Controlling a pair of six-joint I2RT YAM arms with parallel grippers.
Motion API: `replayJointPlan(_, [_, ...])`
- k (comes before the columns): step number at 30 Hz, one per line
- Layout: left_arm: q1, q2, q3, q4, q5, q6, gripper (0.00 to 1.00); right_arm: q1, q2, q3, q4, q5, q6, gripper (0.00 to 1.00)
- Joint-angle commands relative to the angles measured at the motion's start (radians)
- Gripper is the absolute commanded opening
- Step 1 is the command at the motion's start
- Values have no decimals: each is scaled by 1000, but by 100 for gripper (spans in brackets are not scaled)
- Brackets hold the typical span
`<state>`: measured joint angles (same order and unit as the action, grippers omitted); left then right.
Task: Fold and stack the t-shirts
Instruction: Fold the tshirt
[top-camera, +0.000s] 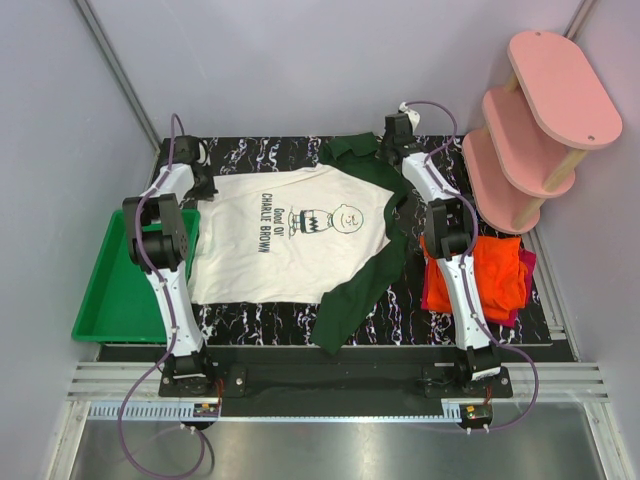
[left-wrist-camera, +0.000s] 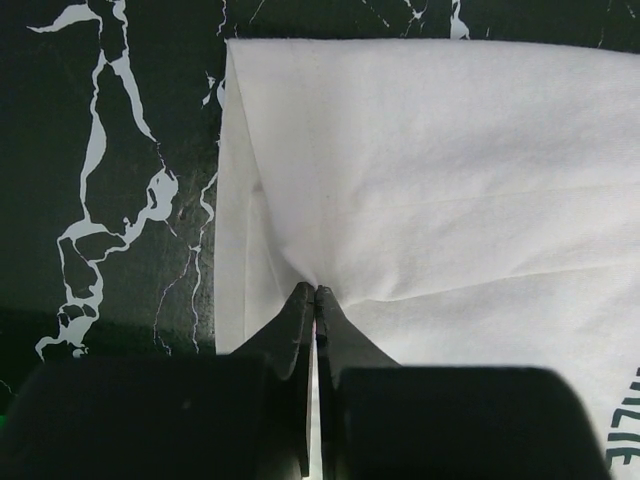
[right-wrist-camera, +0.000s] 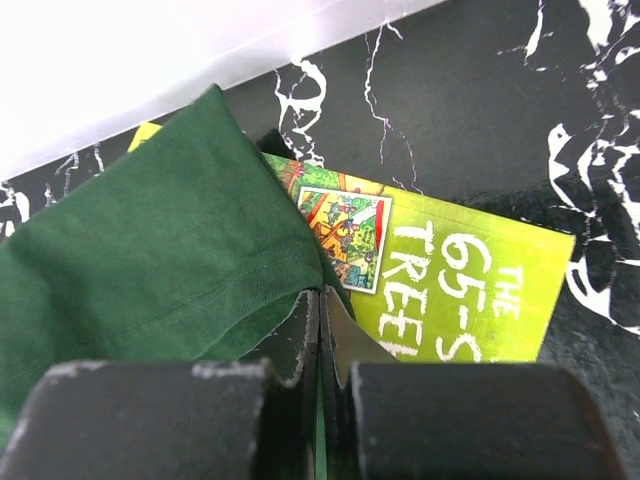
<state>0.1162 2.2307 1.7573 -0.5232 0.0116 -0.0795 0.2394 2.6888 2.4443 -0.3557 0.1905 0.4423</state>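
Note:
A cream-white t-shirt (top-camera: 280, 235) with dark green sleeves and Charlie Brown print lies spread on the black marbled table. My left gripper (top-camera: 198, 178) is shut on its cream cloth (left-wrist-camera: 420, 180) near the far left corner, jaws pinched on a fold (left-wrist-camera: 316, 290). My right gripper (top-camera: 392, 140) is shut on the dark green sleeve (right-wrist-camera: 150, 240) at the far right; the other green sleeve (top-camera: 355, 295) hangs toward the near edge. An orange t-shirt (top-camera: 495, 270) lies on a magenta-red one (top-camera: 524, 262) at the right.
A green tray (top-camera: 115, 290) stands at the left of the table. A small green illustrated book (right-wrist-camera: 460, 290) lies under the sleeve by my right gripper. A pink tiered shelf (top-camera: 540, 110) stands at the back right.

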Motion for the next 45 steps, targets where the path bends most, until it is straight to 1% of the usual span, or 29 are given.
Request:
replayJointPlan(1, [0, -112, 33, 38, 25, -3, 0, 5, -156, -8, 38, 9, -28, 0])
replayJointPlan(5, [0, -195, 36, 32, 59, -5, 0, 5, -214, -34, 40, 7, -36, 0])
replayJointPlan(10, [2, -250, 15, 9, 57, 10, 0, 5, -311, -100, 40, 21, -47, 0])
replayJointPlan(12, [3, -284, -8, 5, 59, 14, 0, 8, -348, -152, 40, 33, -53, 0])
replayJointPlan(19, [34, -348, -24, -17, 57, 14, 0, 6, -572, -384, 89, 79, -60, 0])
replayJointPlan(24, [53, -355, -19, -38, 50, 17, 0, 11, -673, -470, 90, 70, -65, 0])
replayJointPlan(25, [53, -359, -25, -40, 45, 18, 0, 14, -710, -508, 89, 72, -66, 0])
replayJointPlan(39, [53, -465, -199, -43, 62, 33, 0, 75, -1046, -803, 83, 104, -59, 0])
replayJointPlan(45, [53, -491, -263, -38, 56, 29, 0, 115, -1176, -965, 77, 144, -40, 0])
